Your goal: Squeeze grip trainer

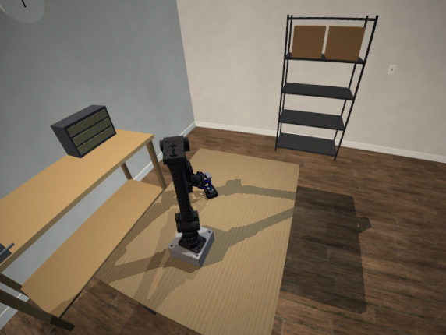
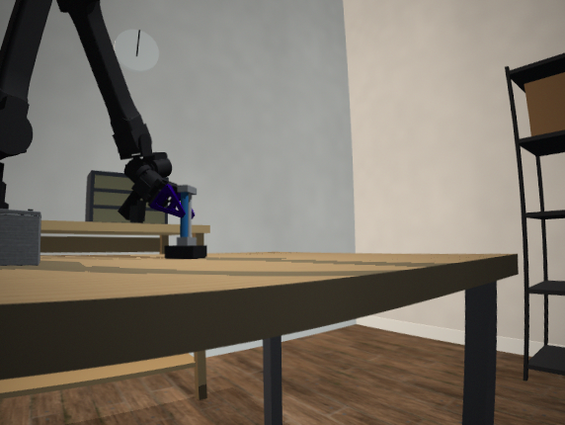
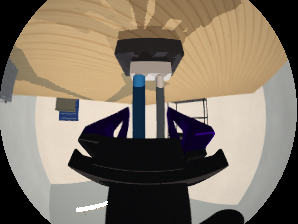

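Wooden table (image 2: 346, 277): grip trainer (image 2: 186, 222) upright; gripper (image 2: 179, 210) partly open, fingers astride both bars, not clamping.

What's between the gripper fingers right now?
In the wrist view, both trainer bars stand between the purple fingers: the blue bar and the grey bar, the gripper open around them.

Upright grip trainer (image 3: 149, 90): 1 blue bar (image 3: 139, 106) beside 1 grey bar (image 3: 161, 108), between parted purple gripper fingers, black base (image 3: 149, 54) on tan wooden table (image 3: 67, 50).
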You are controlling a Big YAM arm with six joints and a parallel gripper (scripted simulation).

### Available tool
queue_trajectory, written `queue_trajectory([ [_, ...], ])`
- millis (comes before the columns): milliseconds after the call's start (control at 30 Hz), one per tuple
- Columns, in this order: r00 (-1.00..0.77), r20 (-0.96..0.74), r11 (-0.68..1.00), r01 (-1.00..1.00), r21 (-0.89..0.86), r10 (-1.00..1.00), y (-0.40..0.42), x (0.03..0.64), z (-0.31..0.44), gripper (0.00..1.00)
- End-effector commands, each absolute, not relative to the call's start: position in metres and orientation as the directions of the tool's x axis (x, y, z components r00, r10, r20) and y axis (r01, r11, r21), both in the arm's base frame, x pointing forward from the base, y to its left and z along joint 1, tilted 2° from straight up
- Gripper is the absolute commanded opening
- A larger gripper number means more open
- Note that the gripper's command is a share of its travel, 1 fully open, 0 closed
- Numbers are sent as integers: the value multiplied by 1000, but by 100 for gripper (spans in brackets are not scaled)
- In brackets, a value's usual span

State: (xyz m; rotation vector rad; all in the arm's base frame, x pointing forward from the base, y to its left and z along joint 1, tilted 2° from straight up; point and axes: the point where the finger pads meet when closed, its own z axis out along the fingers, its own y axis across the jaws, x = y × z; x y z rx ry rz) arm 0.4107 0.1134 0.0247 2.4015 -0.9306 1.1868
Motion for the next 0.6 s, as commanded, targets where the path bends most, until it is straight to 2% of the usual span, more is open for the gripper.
queue_trajectory([
  [0,462,790,-750,-662,4,-404,115,414,24,76],
  [567,452,792,-750,-662,-11,-411,116,416,27,76],
])
